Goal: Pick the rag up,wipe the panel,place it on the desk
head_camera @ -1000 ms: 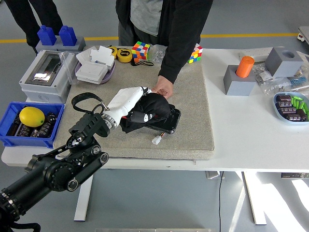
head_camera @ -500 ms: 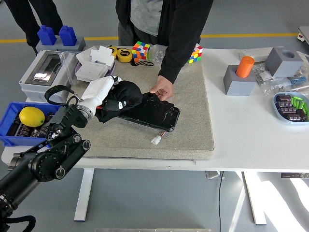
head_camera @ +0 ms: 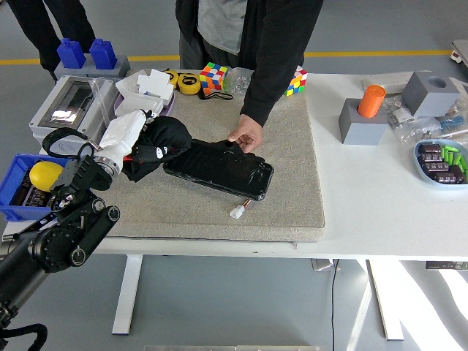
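the left arm (head_camera: 58,234) comes in from seven o'clock over the white bench (head_camera: 380,197). its left hand (head_camera: 124,139), at about nine o'clock on the grey mat (head_camera: 292,190), has its fingers (head_camera: 135,121) wrapped over the black rag (head_camera: 157,142), bunched at the left end of the black panel (head_camera: 219,168). the panel lies slanted across the mat's middle, a small white connector (head_camera: 238,212) just near its lower edge. at twelve o'clock a person's hand (head_camera: 245,135) rests on the panel's far edge.
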{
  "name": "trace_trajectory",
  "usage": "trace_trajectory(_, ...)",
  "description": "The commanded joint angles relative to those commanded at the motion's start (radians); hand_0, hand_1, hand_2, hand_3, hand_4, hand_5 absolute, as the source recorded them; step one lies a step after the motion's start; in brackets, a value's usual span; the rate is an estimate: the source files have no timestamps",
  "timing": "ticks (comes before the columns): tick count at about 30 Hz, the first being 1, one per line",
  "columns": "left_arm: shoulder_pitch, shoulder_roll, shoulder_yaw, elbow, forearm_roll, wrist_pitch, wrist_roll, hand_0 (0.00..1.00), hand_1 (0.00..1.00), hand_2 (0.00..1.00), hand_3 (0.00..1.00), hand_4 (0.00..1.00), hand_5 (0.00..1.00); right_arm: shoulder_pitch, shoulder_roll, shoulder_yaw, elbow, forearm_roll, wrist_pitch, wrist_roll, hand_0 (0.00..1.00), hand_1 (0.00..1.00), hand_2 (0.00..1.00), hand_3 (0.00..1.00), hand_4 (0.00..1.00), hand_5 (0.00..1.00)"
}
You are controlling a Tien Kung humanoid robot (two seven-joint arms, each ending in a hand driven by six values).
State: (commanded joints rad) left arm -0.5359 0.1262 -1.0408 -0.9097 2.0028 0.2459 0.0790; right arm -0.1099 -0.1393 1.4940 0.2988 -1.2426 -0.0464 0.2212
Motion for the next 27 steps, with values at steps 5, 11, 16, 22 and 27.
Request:
trace_trajectory(5, 0.002, -0.004, 0.039, -0.022, -0.014, -0.001, 0.001, 0.248, 0.363, 0.437, 0.556, 0.714, 0.002, 0.000, -0.003, -0.005, 0.003, 0.003, 0.000, 0.000, 0.590, 0.597, 0.524, 0.524, 0.875, 0.347)
trace_trajectory(11, 0.004, -0.015, 0.092, -0.051, -0.027, 0.001, 0.000, 0.248, 0.360, 0.437, 0.556, 0.714, 0.002, -0.001, -0.005, -0.010, 0.002, 0.003, 0.000, 0.000, 0.590, 0.597, 0.524, 0.524, 0.876, 0.347)
trace_trajectory(16, -0.003, -0.029, 0.153, -0.081, -0.036, 0.000, 0.005, 0.247, 0.359, 0.437, 0.556, 0.714, 0.002, -0.001, -0.005, -0.008, 0.002, 0.003, 0.000, 0.000, 0.590, 0.597, 0.524, 0.524, 0.876, 0.347)
trace_trajectory(22, -0.020, -0.046, 0.231, -0.103, -0.042, -0.001, 0.012, 0.247, 0.359, 0.437, 0.556, 0.713, 0.002, 0.000, -0.004, -0.007, 0.002, 0.004, 0.000, 0.000, 0.590, 0.598, 0.524, 0.524, 0.876, 0.347)
trace_trajectory(27, -0.034, -0.059, 0.302, -0.113, -0.051, -0.001, 0.013, 0.247, 0.358, 0.437, 0.556, 0.714, 0.002, -0.001, -0.004, -0.006, 0.002, 0.003, 0.000, 0.001, 0.590, 0.597, 0.524, 0.524, 0.876, 0.347)
